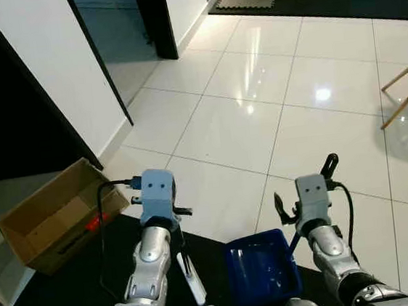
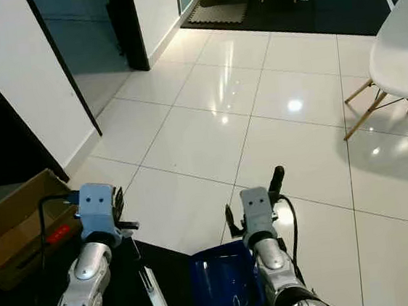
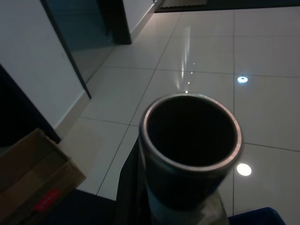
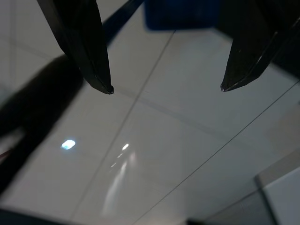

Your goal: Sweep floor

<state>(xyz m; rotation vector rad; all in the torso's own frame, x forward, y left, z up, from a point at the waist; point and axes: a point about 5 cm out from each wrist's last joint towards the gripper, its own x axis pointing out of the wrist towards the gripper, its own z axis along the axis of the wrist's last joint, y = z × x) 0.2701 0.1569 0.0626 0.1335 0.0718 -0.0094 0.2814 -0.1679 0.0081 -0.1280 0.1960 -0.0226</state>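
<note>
sweep not begun, I judge | glossy white tiled floor [image 1: 231,128] looks bare | blue plastic dustpan [image 1: 262,267] by my feet | right hand [image 4: 166,89] spread wide, empty | left hand [image 1: 156,194]: I cannot tell its grip; metal tube [image 3: 190,154] at wrist

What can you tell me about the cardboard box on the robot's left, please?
The cardboard box is plain brown corrugated board, open at the top and tipped so its opening faces up and toward the robot. A small red label is on its outer side. It rests on the floor against the base of the white wall, beside the left arm. Nothing grips it.
</note>
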